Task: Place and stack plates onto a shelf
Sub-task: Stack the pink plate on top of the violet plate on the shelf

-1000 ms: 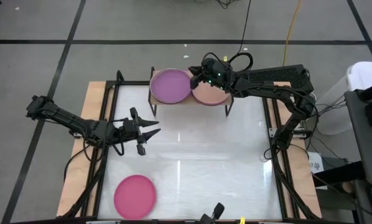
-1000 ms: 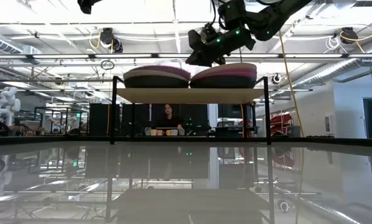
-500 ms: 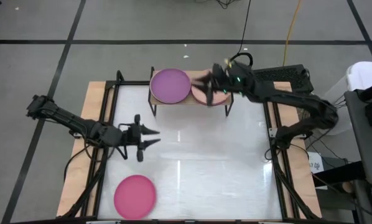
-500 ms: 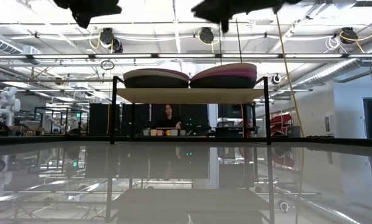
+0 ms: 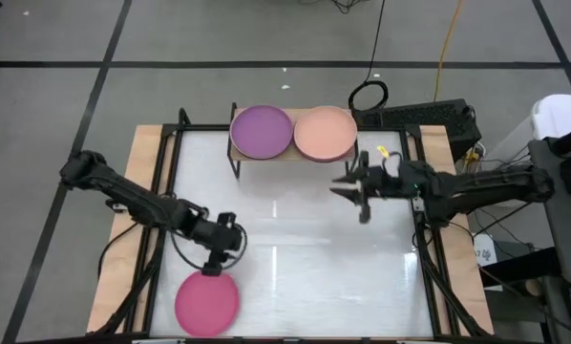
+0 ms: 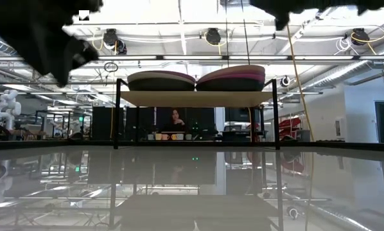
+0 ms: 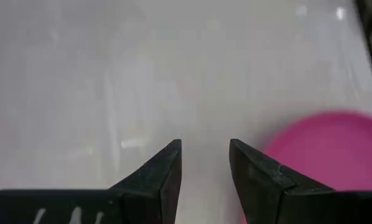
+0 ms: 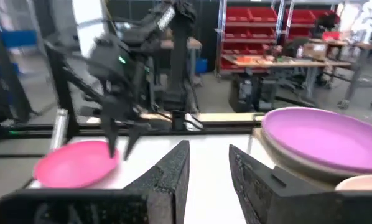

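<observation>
Left claw (image 5: 222, 256), spread and empty, hovers beside 1 magenta plate (image 5: 207, 300): likely light, stiff, slippery; pinch its rim.

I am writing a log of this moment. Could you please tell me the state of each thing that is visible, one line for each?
Left gripper: open, empty, above the table beside the magenta-pink plate.
Right gripper: open, empty, in front of the shelf.
Magenta-pink plate: flat on the table, not held.
Purple plate: top of the shelf's left stack.
Peach plate: top of the shelf's right stack.
Shelf: upright, bearing two stacks.
</observation>
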Motion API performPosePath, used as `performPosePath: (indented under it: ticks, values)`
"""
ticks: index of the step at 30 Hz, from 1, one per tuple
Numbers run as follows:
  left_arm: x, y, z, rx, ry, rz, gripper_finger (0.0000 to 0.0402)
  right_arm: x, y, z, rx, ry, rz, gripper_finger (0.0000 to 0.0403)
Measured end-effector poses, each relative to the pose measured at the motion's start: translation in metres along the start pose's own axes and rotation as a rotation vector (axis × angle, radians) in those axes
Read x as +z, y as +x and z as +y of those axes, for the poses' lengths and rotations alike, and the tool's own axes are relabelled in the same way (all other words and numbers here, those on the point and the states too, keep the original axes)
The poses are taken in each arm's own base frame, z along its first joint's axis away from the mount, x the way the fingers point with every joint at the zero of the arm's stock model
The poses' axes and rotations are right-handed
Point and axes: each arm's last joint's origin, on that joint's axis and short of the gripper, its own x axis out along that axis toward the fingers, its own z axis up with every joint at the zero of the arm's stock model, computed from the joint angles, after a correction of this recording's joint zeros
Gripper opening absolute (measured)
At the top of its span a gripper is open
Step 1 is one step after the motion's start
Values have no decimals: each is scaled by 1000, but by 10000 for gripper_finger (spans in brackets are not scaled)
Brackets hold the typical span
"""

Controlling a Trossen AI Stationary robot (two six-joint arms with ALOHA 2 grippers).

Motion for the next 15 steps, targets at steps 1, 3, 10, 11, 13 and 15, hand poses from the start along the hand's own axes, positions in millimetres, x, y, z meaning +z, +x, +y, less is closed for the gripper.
performPosePath:
  ticks: [1,3,10,11,13,15]
  values:
    - [-2,5,-1,-7,-4,37,138,-7,-5,3,7,6,-17,98]
    - [-7,14,-3,-8,-11,113,138,-19,-12,9,18,11,-52,98]
    - [-17,37,-15,-47,0,241,138,-51,-26,19,17,26,-118,98]
    - [-18,41,-17,-62,5,257,138,-55,-27,20,18,28,-123,98]
    - [-21,47,-21,-80,1,295,138,-59,-29,20,8,31,-129,98]
    - [-24,51,-24,-89,-1,319,138,-60,-29,21,7,32,-132,98]
